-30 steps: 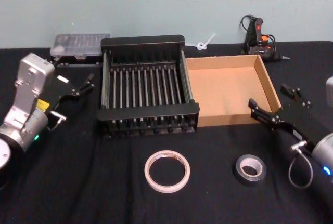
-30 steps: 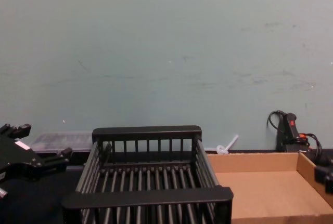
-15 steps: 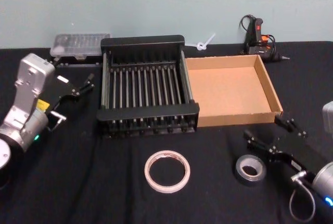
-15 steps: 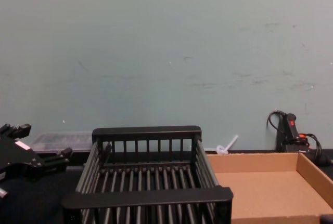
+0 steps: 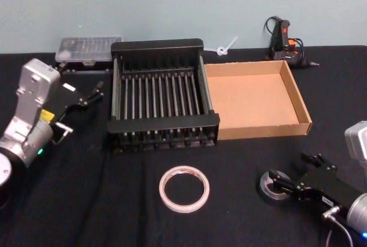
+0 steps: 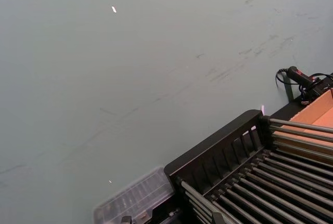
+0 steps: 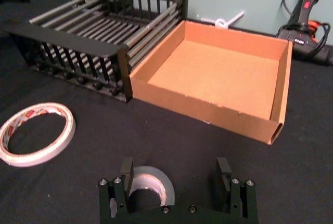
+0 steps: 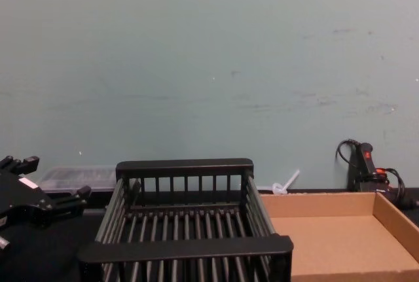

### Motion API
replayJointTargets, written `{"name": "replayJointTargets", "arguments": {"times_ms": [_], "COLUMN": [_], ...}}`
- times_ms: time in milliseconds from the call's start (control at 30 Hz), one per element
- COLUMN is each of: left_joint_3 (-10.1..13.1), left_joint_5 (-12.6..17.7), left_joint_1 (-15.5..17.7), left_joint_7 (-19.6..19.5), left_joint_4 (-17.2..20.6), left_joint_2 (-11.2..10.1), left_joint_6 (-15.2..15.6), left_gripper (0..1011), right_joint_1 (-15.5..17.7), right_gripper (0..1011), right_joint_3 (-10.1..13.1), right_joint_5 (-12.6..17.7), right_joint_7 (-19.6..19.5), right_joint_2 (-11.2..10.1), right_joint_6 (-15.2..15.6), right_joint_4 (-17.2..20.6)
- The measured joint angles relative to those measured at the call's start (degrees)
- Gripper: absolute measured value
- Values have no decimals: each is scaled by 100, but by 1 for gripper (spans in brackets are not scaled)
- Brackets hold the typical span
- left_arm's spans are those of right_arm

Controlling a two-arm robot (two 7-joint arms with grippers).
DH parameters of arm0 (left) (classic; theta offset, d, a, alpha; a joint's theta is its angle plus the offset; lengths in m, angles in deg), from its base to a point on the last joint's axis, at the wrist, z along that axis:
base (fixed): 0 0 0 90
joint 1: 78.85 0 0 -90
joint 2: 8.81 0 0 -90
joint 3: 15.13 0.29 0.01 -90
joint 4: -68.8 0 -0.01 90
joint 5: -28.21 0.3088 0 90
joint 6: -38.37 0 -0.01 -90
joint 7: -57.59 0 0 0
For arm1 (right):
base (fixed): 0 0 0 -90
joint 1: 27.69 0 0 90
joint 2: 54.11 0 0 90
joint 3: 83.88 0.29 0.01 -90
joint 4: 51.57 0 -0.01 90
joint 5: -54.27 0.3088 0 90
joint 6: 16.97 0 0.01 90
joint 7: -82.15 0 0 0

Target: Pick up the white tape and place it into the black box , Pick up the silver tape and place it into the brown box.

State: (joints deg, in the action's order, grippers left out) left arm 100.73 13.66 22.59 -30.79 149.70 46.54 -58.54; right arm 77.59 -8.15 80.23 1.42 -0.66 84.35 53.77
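Note:
The white tape (image 5: 184, 188) lies flat on the black cloth in front of the black box (image 5: 163, 122), also seen as a white tape (image 7: 35, 132) in the right wrist view. The silver tape (image 5: 269, 185) lies to its right. My right gripper (image 5: 289, 170) is open and low over it. In the right wrist view the silver tape (image 7: 152, 183) sits between the fingers of the right gripper (image 7: 175, 174), close against one of them. The brown box (image 5: 264, 128) stands right of the black box, both holding nothing. My left gripper (image 5: 95, 91) hangs open left of the black box.
A clear plastic case (image 5: 89, 48) sits behind the black box at the back left. A glue gun (image 5: 284, 40) with its cable lies behind the brown box, with a small white plastic piece (image 5: 225, 46) beside it. A teal wall stands behind the table.
My right gripper has come back from the brown box's near right corner toward the table's front and dropped down around the silver tape. The left arm has stayed still.

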Motion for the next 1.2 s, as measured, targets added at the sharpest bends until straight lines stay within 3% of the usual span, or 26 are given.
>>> {"name": "replayJointTargets", "arguments": {"times_ms": [567,1200], "left_joint_3": [0,0], "left_joint_5": [0,0], "left_joint_1": [0,0], "left_joint_7": [0,0], "left_joint_4": [0,0], "left_joint_2": [0,0], "left_joint_6": [0,0], "left_gripper": [1001,1001], "right_joint_1": [-50,-75], "right_gripper": [1000,1000], "right_joint_3": [82,193], "right_joint_5": [-199,-451], "right_joint_7": [208,313], "right_joint_2": [18,204], "right_joint_6": [606,768], "right_joint_4": [19,-31]}}
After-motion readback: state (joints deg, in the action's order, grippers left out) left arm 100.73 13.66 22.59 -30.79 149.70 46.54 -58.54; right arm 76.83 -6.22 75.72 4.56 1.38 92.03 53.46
